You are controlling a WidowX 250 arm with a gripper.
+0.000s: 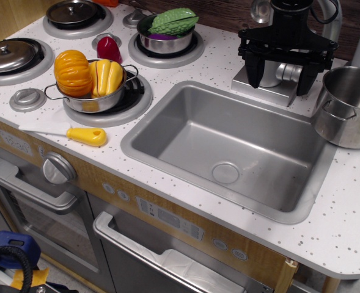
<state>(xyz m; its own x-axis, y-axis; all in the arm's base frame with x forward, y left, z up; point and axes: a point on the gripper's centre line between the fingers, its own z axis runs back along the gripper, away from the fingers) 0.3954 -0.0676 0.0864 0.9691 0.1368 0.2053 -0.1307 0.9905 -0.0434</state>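
My black gripper (279, 78) hangs open above the back rim of the steel sink (167, 131), just in front of the faucet base (266, 82). Nothing sits between its fingers (253, 73). To its right stands a large steel pot (349, 107). On the left burner a small metal pot (100, 101) holds an orange pumpkin (73, 72) and a yellow vegetable (108, 76). A knife with a yellow handle (87, 136) lies on the counter in front of it.
A back burner carries a bowl (164, 41) with a green vegetable (173, 21) over something purple. A dark red pepper (108, 49) stands between the burners. Two lidded pans (10, 56) (76, 13) occupy the far left burners. Oven doors and knobs line the front.
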